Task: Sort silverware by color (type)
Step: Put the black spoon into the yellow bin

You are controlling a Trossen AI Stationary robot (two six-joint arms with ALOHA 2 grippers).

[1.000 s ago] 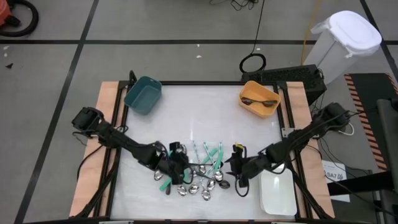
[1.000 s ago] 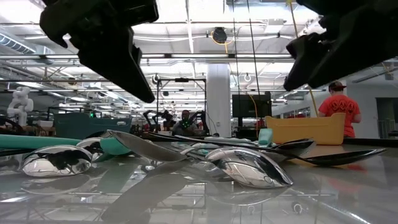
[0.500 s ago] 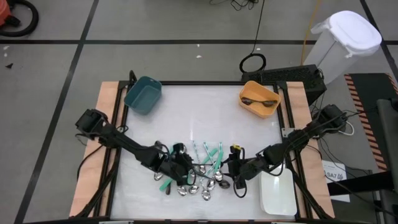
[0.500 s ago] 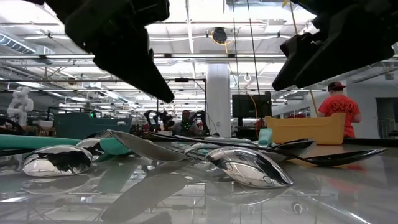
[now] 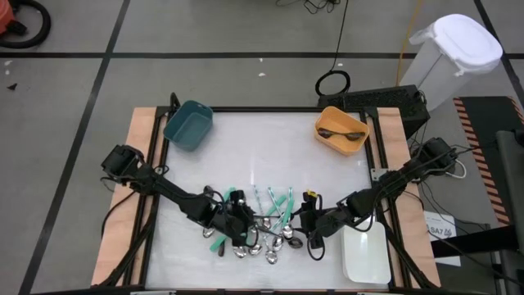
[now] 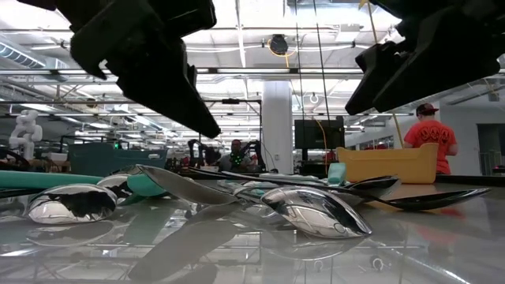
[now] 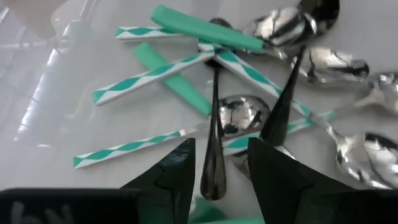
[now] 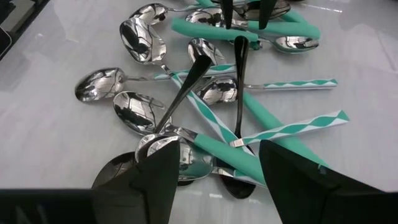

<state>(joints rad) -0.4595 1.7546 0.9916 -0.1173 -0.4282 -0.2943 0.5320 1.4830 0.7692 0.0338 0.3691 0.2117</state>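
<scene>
The silverware lies in a messy pile on the table, near the front edge, between the two grippers. Shiny spoons, dark spoons and spoons with green handles lie crossed over each other.

The left gripper hangs just above the left side of the pile. Its fingers are partly open and hold nothing. A dark spoon lies on the table under the gap between them.

The right gripper hangs over the right side of the pile. Its fingers are wide apart and empty. Shiny spoons and a green handle lie under it.

A teal bin sits at the far left corner. An orange bin at the far right corner has dark spoons in it. A white bin sits near the right gripper.

A person in a red shirt stands in the room behind.
</scene>
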